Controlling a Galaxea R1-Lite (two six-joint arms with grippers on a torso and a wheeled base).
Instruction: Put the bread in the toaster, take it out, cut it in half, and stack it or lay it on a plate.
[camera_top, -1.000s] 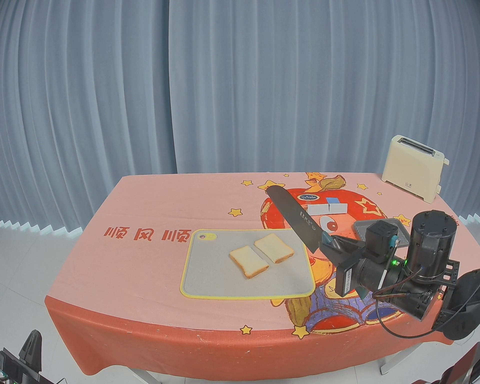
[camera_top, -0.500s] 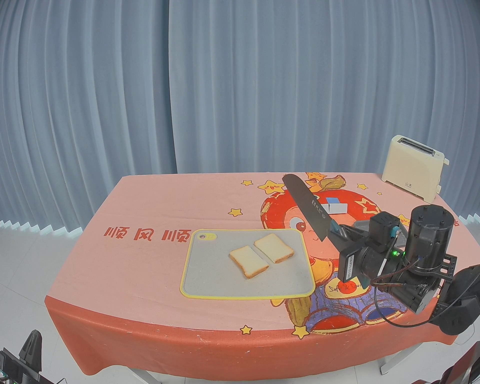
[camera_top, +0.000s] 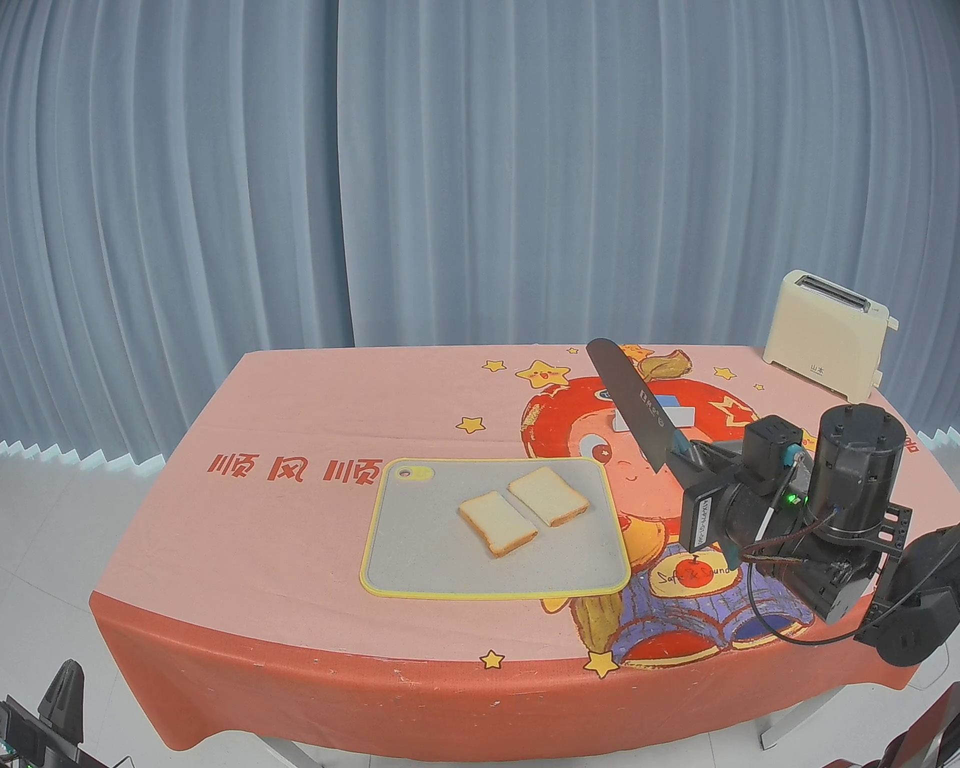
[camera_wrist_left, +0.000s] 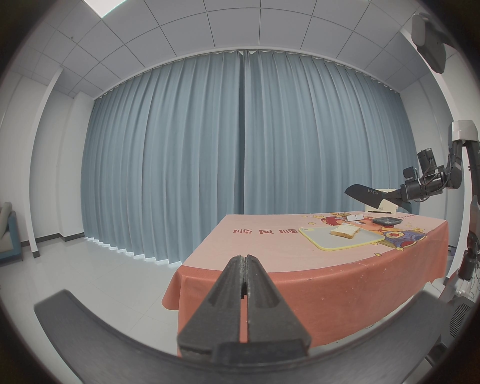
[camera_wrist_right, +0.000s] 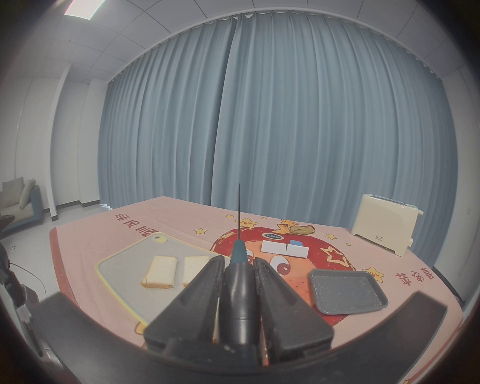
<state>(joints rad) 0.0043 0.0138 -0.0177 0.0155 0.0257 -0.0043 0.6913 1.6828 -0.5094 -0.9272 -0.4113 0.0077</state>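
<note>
Your right gripper (camera_top: 697, 478) clamps the knife (camera_top: 628, 400) by its handle, blade raised right of the cutting board (camera_top: 420, 555). Two bread halves (camera_top: 497, 522) lie side by side there. Left gripper (camera_wrist_left: 244, 280): fingers pressed together, well off the table's left.

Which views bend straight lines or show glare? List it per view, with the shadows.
Head view: even, soft light; the curtain folds and the table edge bow outward; the bread halves cast only faint shadows. Left wrist view: strong fisheye, dark corners, a bright ceiling panel. Right wrist view: same fisheye and dark corners; the knife is seen edge-on, a thin line.
</note>
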